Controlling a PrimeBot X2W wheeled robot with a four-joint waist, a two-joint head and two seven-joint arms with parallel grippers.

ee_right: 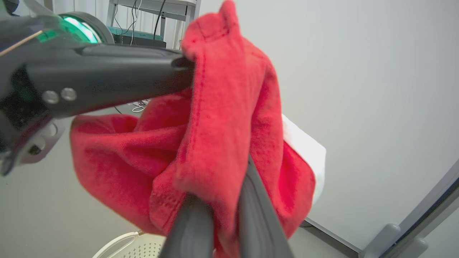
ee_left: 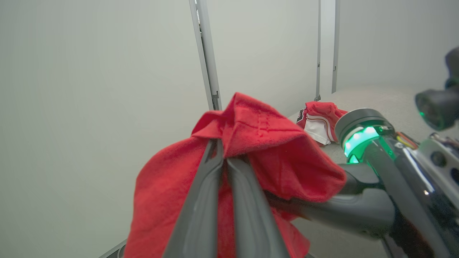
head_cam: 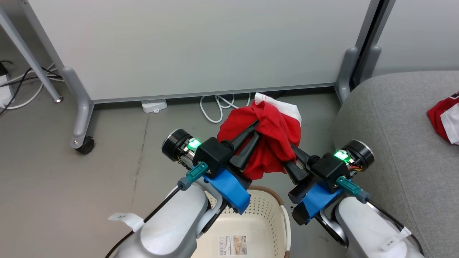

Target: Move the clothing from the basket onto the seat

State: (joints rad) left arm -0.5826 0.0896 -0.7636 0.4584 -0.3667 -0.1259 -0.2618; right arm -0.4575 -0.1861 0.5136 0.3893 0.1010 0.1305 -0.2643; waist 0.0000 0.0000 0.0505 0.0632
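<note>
One red piece of clothing (head_cam: 269, 138) with a white panel hangs in the air above the floor, just beyond the basket (head_cam: 283, 211). My left gripper (head_cam: 256, 129) is shut on its upper fold, its fingertips (ee_left: 215, 154) pinched into the cloth. From the other side my right gripper (head_cam: 287, 156) is shut on the same garment, with red cloth draped over its fingers (ee_right: 251, 200). The cream basket's rim (ee_right: 129, 243) lies below, and the part of its inside that shows is bare. A second red and white jersey (head_cam: 443, 116) lies on the grey seat (head_cam: 394, 136) at the right.
A white partition panel (head_cam: 200, 46) on wheeled grey feet (head_cam: 80, 139) stands straight ahead. White cables (head_cam: 218, 105) and a small white box (head_cam: 154, 106) lie under its lower edge. A metal table leg (head_cam: 32, 61) and more cables sit at far left.
</note>
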